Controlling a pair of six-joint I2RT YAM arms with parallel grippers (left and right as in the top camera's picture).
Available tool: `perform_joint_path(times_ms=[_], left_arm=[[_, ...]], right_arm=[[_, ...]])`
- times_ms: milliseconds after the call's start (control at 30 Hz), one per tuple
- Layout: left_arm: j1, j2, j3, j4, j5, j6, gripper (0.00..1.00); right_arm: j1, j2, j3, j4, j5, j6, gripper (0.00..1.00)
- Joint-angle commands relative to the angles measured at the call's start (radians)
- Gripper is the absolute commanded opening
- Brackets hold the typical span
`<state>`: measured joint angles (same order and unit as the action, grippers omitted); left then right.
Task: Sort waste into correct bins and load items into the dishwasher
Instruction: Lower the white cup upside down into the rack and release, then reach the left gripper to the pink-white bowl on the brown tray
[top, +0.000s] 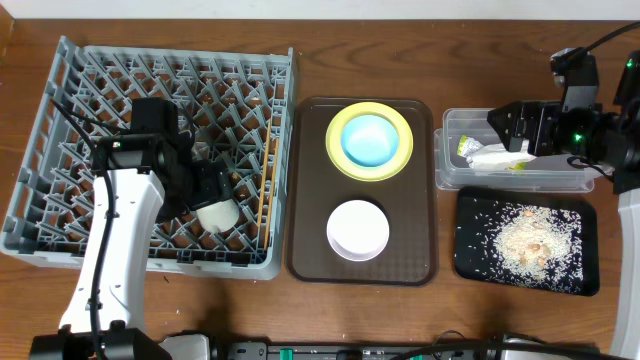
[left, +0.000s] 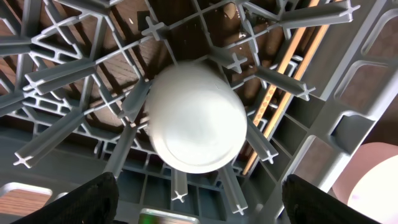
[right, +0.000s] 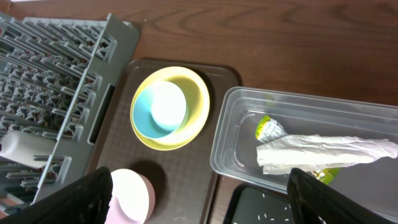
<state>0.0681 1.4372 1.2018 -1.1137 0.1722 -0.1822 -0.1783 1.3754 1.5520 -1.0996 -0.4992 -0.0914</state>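
Observation:
The small white cup (left: 196, 118) stands upside down among the pegs of the grey dish rack (top: 60, 150). My left gripper (top: 205, 188) hangs just above it, open, fingers apart from the cup. Chopsticks (top: 265, 190) rest along the rack's right side. The light blue bowl (top: 369, 140) sits in the yellow-green plate (top: 340, 125), with the white bowl (top: 357, 230) in front. The napkin (right: 323, 152) and wrapper (right: 268, 129) lie in the clear tub (top: 450, 170). Rice scraps (top: 525, 235) cover the black tray (top: 470, 250). My right gripper (top: 512, 128) hovers open and empty over the tub.
A dark brown serving tray (top: 310, 200) between the rack and the bins carries the plate and both bowls. The rack's slotted right wall stands close to that tray's left edge. Bare wooden table shows behind the tray.

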Motion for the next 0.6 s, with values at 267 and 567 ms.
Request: perform_joint_path(times_ms=[267, 567], left_arm=[[-0.002, -0.082, 0.092, 0.044, 0.096, 0.005, 0.82], [0.002, -0.223, 0.092, 0.045, 0.076, 0.005, 0.88]], right_arm=[[0.217, 0.037, -0.002, 0.001, 0.01, -0.11, 0.81], [0.547, 0.254, -0.002, 0.029, 0.188, -0.103, 0.63]])
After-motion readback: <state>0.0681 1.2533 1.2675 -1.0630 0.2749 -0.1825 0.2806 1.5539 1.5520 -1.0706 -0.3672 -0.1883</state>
